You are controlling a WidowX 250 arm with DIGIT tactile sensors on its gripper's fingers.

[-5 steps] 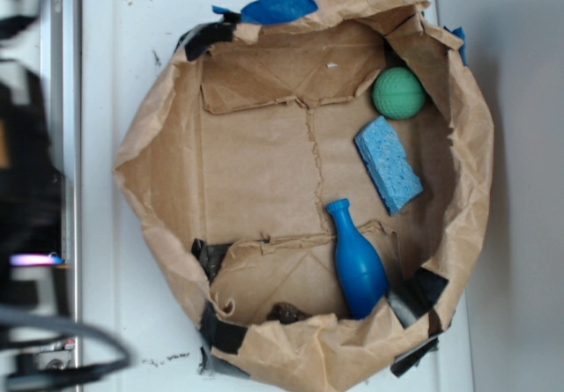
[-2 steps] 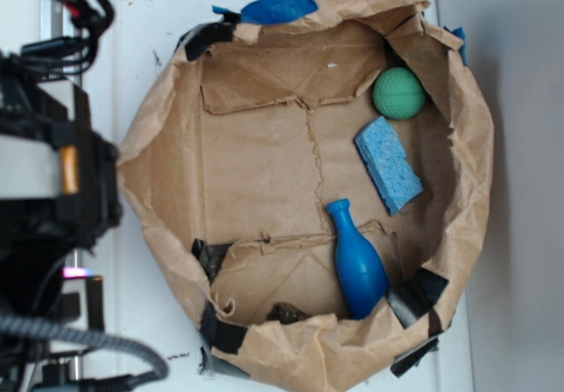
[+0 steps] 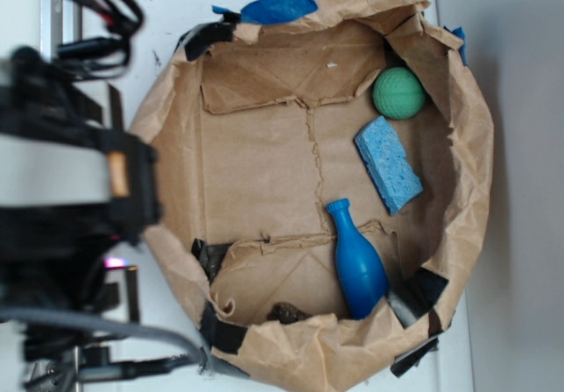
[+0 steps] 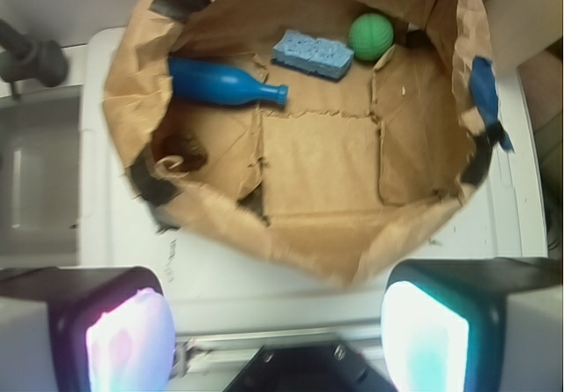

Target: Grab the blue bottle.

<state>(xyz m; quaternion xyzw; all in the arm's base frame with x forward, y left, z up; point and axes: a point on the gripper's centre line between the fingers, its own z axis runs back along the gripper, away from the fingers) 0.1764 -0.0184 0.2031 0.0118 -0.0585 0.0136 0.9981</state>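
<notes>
Lying inside the paper bag (image 3: 458,189): blue bottle (image 3: 357,264), sponge (image 3: 388,165), green ball (image 3: 398,92).

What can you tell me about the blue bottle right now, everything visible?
The blue bottle is glossy solid blue, plastic by its look, bowling-pin shaped: fat rounded body, narrow neck, flared lip. It lies on its side on the cardboard floor of the brown paper enclosure, base near the taped wall, neck pointing toward the light-blue sponge without touching it. The gripper is outside the enclosure, jaws apart, not touching it.
</notes>
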